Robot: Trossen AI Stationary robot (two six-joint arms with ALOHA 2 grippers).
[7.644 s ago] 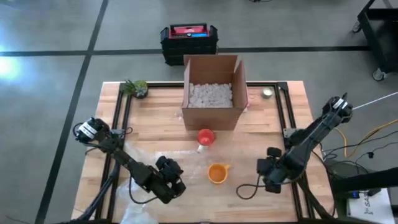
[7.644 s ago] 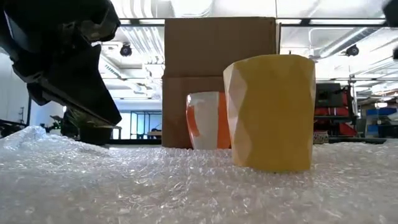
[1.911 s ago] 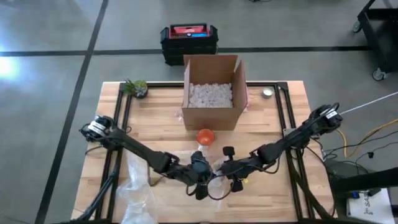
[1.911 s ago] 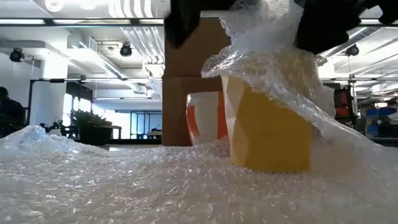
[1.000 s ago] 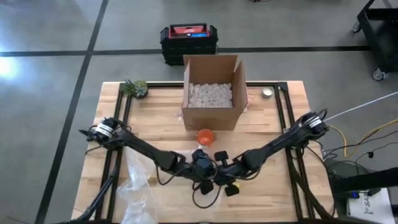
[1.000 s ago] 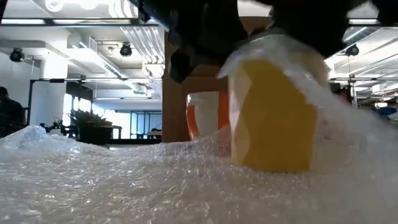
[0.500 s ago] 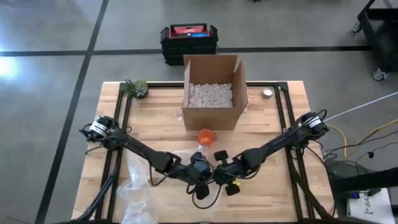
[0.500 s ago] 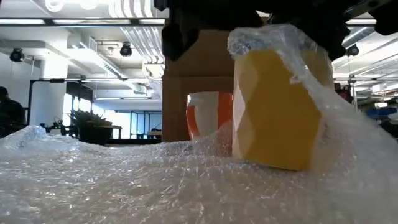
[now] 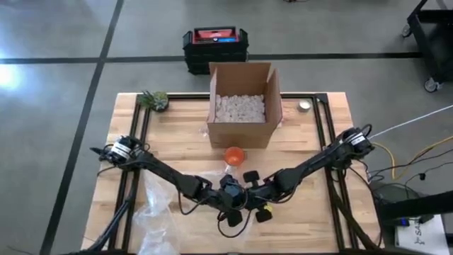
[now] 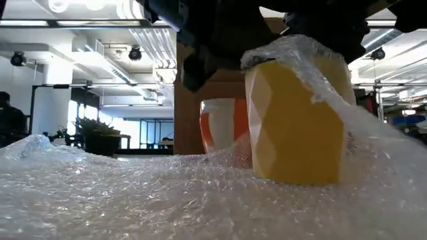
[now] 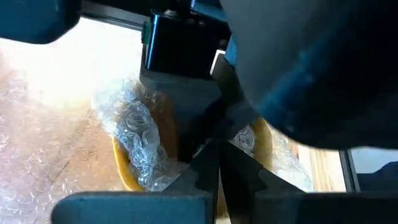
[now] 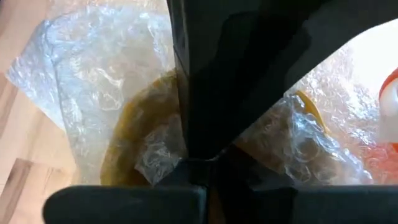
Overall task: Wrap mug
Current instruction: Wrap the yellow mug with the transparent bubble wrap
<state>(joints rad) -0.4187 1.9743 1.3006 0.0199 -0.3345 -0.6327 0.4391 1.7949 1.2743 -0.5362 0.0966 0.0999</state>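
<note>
A yellow faceted mug (image 10: 293, 123) stands upright on a sheet of bubble wrap (image 10: 133, 193). A flap of the wrap (image 10: 300, 50) is drawn over its rim and down its right side. In the high view both grippers meet over the mug and hide it: my left gripper (image 9: 230, 196) comes from the left, my right gripper (image 9: 248, 197) from the right. Each wrist view shows its own fingers shut, pointing into the wrap-lined mouth of the mug (image 11: 124, 168) (image 12: 118, 149). An orange-and-white mug (image 9: 233, 156) stands behind. My left gripper (image 11: 214, 152) comes from above with shut fingers on the bubble wrap (image 11: 140, 140) at the mug's mouth. My right gripper stands right in front, so which edge or fold it has cannot be told. My right gripper (image 12: 199, 158) likewise points down with shut fingers into the crumpled wrap (image 12: 155, 149) inside the mug's rim. The other arm hides the place of contact. The mug stands on the sheet.
An open cardboard box (image 9: 241, 106) with white filler stands at the far middle. A small plant (image 9: 154, 100) is at the far left corner, a small round thing (image 9: 304, 106) at the far right. Loose wrap (image 9: 157, 212) spills over the near left edge.
Half a second ago the yellow mug stood tipped, its base lifted on the low view's left side. It has settled back upright on the sheet. Both grippers have stayed over its mouth with the wrap flap over the rim.
</note>
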